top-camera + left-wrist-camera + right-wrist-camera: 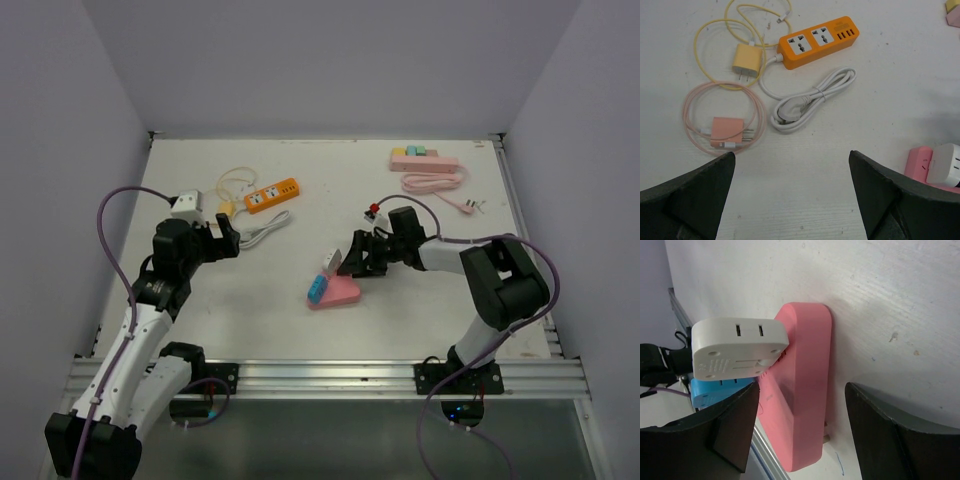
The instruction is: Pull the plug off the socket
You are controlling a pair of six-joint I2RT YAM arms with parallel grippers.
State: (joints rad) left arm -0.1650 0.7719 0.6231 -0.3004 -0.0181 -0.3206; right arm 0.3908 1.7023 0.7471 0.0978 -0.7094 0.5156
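A pink socket block [340, 292] lies mid-table with a white plug [333, 260] and a blue plug [317, 288] standing in it. My right gripper [352, 258] is open right beside the white plug. In the right wrist view the socket block [805, 390] lies between my open fingers [802, 386]. The white plug [737, 347] is just above one finger and the blue plug [715, 390] is behind it. My left gripper [228, 235] is open and empty over bare table [792, 152]. The left wrist view shows the socket block [917, 162] and white plug [947, 164] at its right edge.
An orange power strip [817, 41] with a coiled white cable [810, 100] lies ahead of the left gripper. A yellow charger [746, 61] and a pink charger [726, 131] lie left of it. A pink power strip [424, 160] and its cable [432, 182] lie at the back right.
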